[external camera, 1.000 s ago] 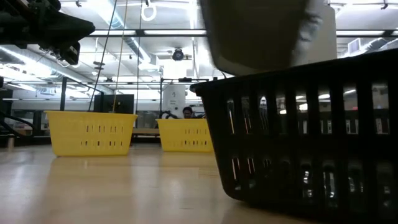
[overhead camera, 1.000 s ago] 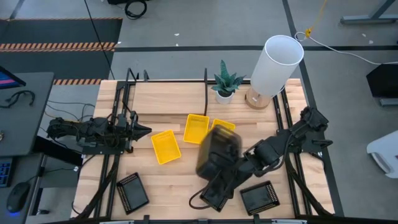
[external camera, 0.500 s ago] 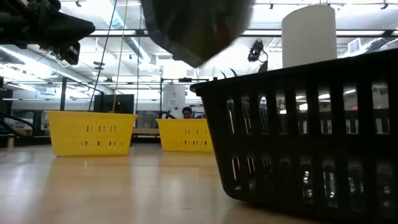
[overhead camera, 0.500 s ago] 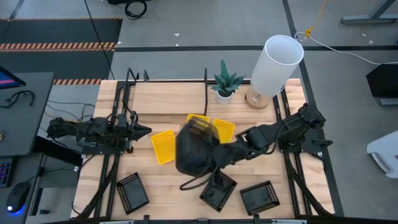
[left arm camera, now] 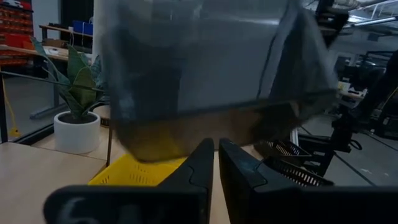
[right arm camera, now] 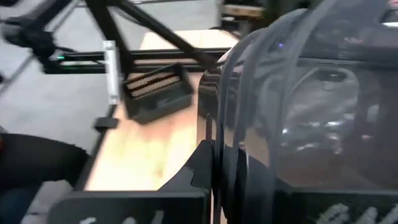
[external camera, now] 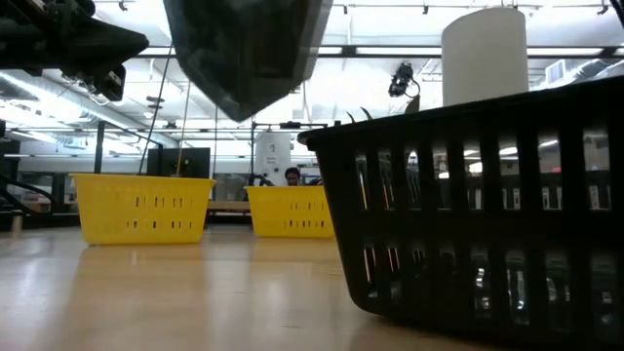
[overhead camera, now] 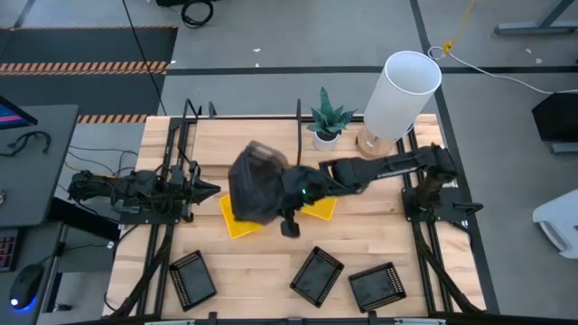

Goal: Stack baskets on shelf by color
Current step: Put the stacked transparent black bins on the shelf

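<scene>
**Q:** Showing which gripper at work?

**A:** Right gripper [overhead camera: 291, 190], on an arm stretched across the table from its own side. It is clenched on the rim of a dark grey basket [overhead camera: 256, 183]; in the right wrist view the two fingers [right arm camera: 208, 163] pinch that rim with the blurred basket wall [right arm camera: 298, 106] just ahead of them.

**Q:** Where is the grey basket?

**A:** Hanging tilted from the fingers, clear of the tabletop; the low view shows it high up [external camera: 244, 49] with open air beneath. Directly under the gripper and its load lie yellow baskets: one [overhead camera: 237, 223] pokes out below the load's near edge, another [overhead camera: 321, 205] shows beside the gripper's wrist. The low view shows two yellow baskets [external camera: 141, 207] [external camera: 290, 212] standing upright on the wood.

**Q:** And the remaining baskets?

**A:** Three black baskets [overhead camera: 192, 277] [overhead camera: 317, 273] [overhead camera: 377, 286] rest on the table, nearer the front edge than the gripper and well apart from it. One fills the low view's foreground [external camera: 478, 205].

**Q:** The other tool?

**A:** Left gripper [overhead camera: 206, 190] waits at its own side, pointing toward the carried basket, near it but apart. Its fingers [left arm camera: 199, 163] are drawn together with only a slit between, grasping nothing. The grey basket [left arm camera: 205, 68] looms ahead of them; a potted plant [left arm camera: 78, 112] stands farther off to one side.
</scene>
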Controlling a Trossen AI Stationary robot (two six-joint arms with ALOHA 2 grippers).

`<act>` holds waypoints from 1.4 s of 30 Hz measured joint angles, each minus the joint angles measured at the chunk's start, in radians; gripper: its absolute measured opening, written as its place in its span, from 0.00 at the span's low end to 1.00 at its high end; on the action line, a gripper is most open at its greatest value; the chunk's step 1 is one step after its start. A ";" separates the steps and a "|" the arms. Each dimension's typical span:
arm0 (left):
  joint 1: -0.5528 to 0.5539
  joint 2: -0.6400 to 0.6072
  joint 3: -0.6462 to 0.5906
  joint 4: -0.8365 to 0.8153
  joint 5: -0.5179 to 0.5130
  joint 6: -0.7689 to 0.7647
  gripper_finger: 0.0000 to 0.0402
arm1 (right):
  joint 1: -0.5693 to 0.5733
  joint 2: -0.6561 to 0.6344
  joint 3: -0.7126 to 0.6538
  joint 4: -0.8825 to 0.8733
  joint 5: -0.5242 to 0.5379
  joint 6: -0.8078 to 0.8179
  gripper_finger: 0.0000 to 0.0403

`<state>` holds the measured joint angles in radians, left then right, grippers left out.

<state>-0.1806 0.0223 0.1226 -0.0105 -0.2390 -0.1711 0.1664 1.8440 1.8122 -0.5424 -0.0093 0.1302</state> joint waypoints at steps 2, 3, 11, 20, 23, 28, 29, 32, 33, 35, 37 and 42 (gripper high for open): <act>0.000 0.001 0.000 0.000 -0.001 0.000 0.09 | -0.031 0.006 0.000 0.002 0.001 -0.032 0.04; 0.000 0.002 0.000 0.000 0.000 0.000 0.09 | -0.047 0.007 0.000 0.000 0.000 -0.044 0.04; 0.000 0.002 0.000 -0.001 0.000 0.000 0.09 | -0.166 0.006 0.049 -0.050 -0.013 -0.133 0.04; 0.000 0.003 0.000 -0.002 0.000 0.000 0.08 | -0.298 0.069 0.074 -0.084 -0.037 -0.275 0.04; 0.000 0.003 0.000 -0.003 0.000 0.000 0.09 | -0.328 0.104 0.074 -0.110 -0.039 -0.310 0.04; 0.000 0.004 0.000 -0.002 0.000 0.000 0.09 | -0.348 0.173 0.074 -0.111 -0.016 -0.373 0.04; 0.000 0.004 0.000 -0.001 -0.001 0.000 0.09 | -0.346 0.184 0.074 -0.111 -0.003 -0.379 0.04; 0.000 0.004 0.000 -0.001 -0.001 0.000 0.08 | -0.344 0.206 0.073 -0.125 0.042 -0.398 0.04; 0.000 0.004 0.000 -0.001 0.000 0.000 0.07 | -0.343 0.206 0.072 -0.138 0.060 -0.400 0.04; 0.000 0.004 0.000 -0.001 0.000 0.000 0.07 | -0.340 0.204 0.073 -0.140 0.091 -0.397 0.04; 0.000 0.004 0.000 -0.001 0.000 0.000 0.07 | -0.339 0.202 0.097 -0.167 0.100 -0.395 0.04; 0.000 0.004 0.000 -0.001 0.000 0.000 0.09 | -0.316 0.224 0.255 -0.273 0.125 -0.404 0.04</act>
<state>-0.1806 0.0261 0.1226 -0.0113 -0.2392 -0.1707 -0.1498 2.0675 2.0674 -0.8150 0.1154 -0.2739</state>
